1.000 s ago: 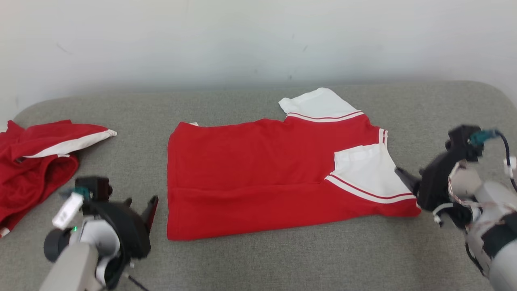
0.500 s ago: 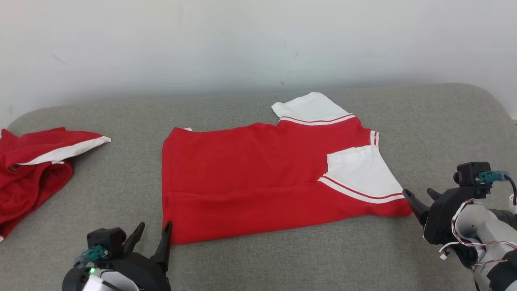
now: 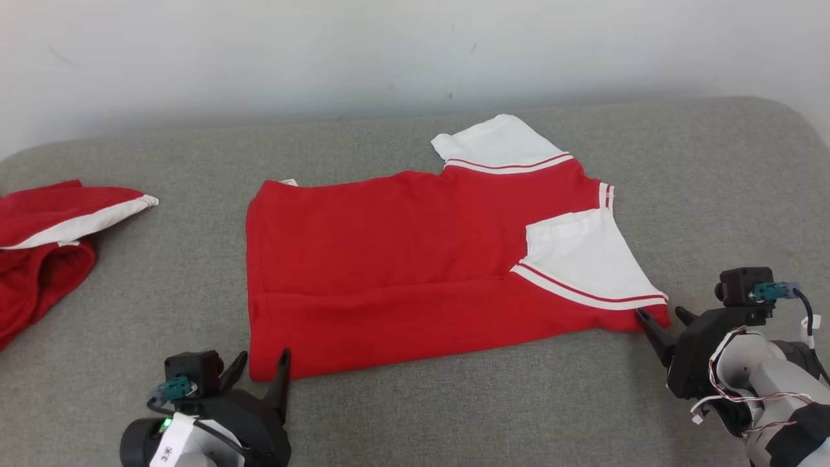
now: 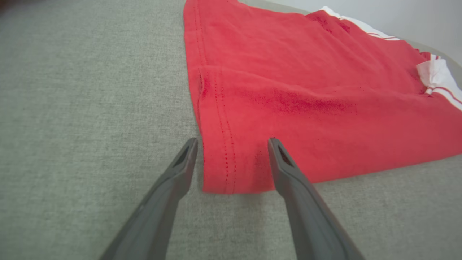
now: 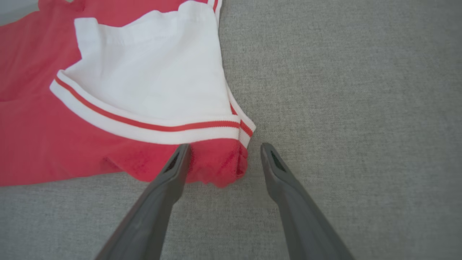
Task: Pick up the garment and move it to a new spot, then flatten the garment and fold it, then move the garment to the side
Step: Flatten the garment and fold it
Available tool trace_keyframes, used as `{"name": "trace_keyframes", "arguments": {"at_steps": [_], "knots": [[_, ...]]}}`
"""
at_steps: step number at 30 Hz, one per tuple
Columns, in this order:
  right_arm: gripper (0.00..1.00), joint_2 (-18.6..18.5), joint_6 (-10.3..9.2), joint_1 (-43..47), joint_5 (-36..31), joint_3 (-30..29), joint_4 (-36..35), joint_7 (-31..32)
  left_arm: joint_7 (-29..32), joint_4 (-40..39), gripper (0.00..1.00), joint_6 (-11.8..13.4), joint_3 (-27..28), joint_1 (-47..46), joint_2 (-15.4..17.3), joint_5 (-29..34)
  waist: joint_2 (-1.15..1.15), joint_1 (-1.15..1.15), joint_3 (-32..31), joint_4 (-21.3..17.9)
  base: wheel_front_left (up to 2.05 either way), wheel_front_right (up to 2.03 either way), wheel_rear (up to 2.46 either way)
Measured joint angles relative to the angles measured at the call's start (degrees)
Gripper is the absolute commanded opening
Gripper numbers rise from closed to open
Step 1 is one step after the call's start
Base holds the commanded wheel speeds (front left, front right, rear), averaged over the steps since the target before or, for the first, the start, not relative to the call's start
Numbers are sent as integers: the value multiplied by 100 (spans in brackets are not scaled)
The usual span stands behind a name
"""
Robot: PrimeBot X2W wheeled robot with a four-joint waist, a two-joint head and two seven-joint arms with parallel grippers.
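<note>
Red garment with white sleeves, lying flat near the middle of the grey padded surface, with 1 lengthwise fold along its near edge and 1 sleeve laid over the body. The left gripper, fingers apart, straddles the near hem corner. The right gripper, fingers also apart, brackets the near shoulder corner. Neither clamps cloth. Judged progress: relocation and flattening appear done, folding is partway, and the move aside remains. A 2nd red garment lies crumpled well apart, far left.
</note>
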Motion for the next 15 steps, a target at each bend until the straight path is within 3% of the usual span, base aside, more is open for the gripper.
{"name": "trace_keyframes", "arguments": {"at_steps": [4, 10, 11, 12, 13, 15], "knots": [[100, 102, 0, -48, -11, 44, 87, 2, 53, 276, 100, 202, 46, -79, 5, 42, 0, 0, 109, 9, 0, 0, 0], [100, 144, 0, -141, -76, 138, 219, 44, 208, 530, 100, 129, 75, -209, -68, -66, 0, 0, 148, 26, 0, 0, 0], [79, 154, 0, -149, -76, 146, 242, 64, 252, 580, 87, 127, 77, -216, -101, -104, 0, 0, 153, 28, 0, 0, 0], [22, 159, 0, -176, -85, 189, 265, 108, 296, 617, 15, 92, 51, -236, -101, -119, 0, 0, 156, 28, 0, 0, 0], [0, 163, 0, -208, -103, 218, 296, 141, 350, 672, 0, 31, 67, -269, -103, -188, 0, 0, 158, 27, 0, 0, 0], [0, 172, 1, -223, -103, 244, 342, 160, 439, 731, 0, -81, 148, -306, -124, -391, -1, 0, 159, 26, 0, 0, 0]]}}
